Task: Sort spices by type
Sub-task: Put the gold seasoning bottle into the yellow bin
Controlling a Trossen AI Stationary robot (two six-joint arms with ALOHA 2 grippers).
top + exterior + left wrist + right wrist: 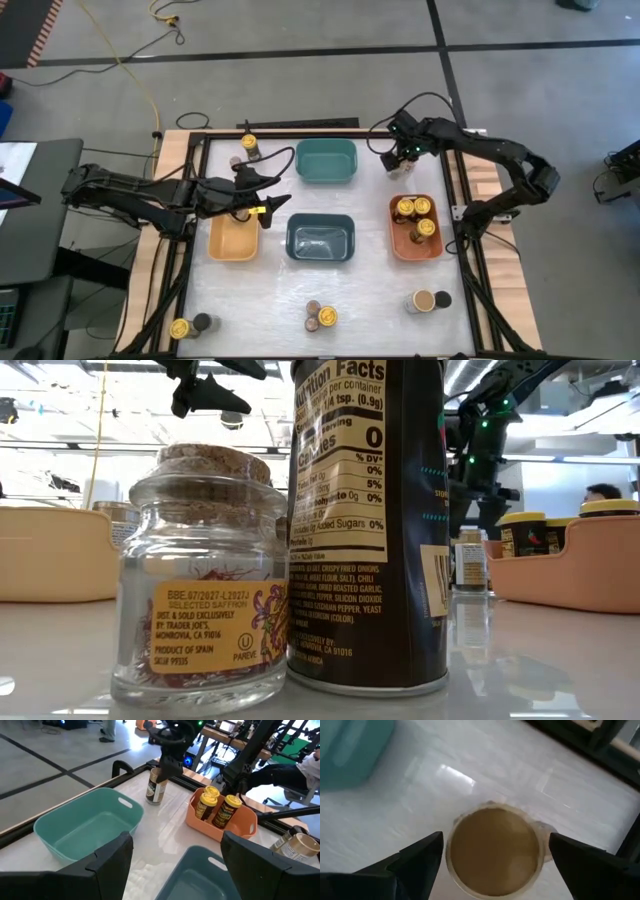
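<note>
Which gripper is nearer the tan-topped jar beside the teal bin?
Right. The right gripper hangs directly over the tan-topped jar, jaws open either side; the left gripper is beyond the teal bin.

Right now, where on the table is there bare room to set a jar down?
Free: the white strip between the dark-blue bin and the front jar pair, and the patch between the teal bin and the orange bin. The yellow bin holds a jar. Crowded: the orange bin, and the far right corner, where the open right tool straddles a tan-topped jar.
</note>
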